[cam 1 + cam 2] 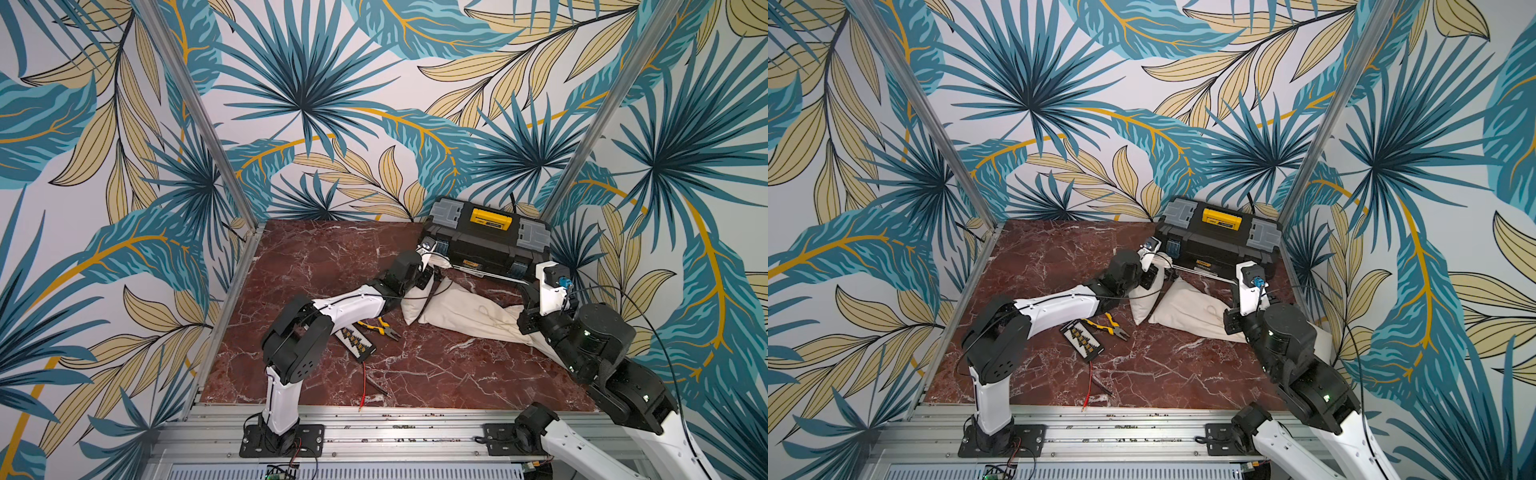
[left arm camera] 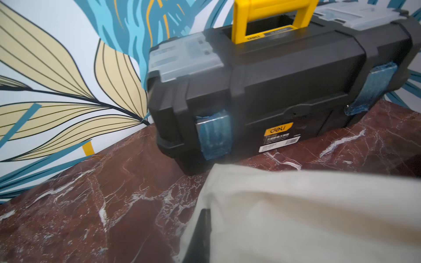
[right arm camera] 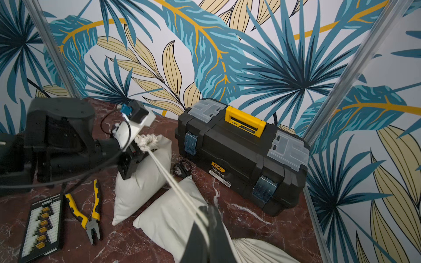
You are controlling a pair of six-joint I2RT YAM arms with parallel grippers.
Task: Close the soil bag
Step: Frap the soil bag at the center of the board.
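Observation:
The soil bag [image 1: 415,305], a small cream cloth sack, stands tilted beside the toolbox. In the right wrist view its neck [image 3: 148,141] is bunched tight. My left gripper [image 1: 429,270] is shut on the cloth just below that neck. In the left wrist view the bag's cloth [image 2: 296,216] covers the jaws and only one dark finger [image 2: 202,232] shows. A white drawstring [image 3: 173,182] runs taut from the neck to my right gripper [image 3: 209,218], which is shut on it. In a top view the right gripper [image 1: 525,286] hangs off to the bag's right, above the table.
A second cream bag [image 1: 469,313] lies flat between the arms. A black toolbox [image 1: 486,241] with a yellow handle stands at the back wall. Scissors [image 3: 182,168] lie in front of it. Yellow pliers [image 1: 380,328], a connector card [image 1: 358,343] and a red wire [image 1: 363,386] lie near the left arm.

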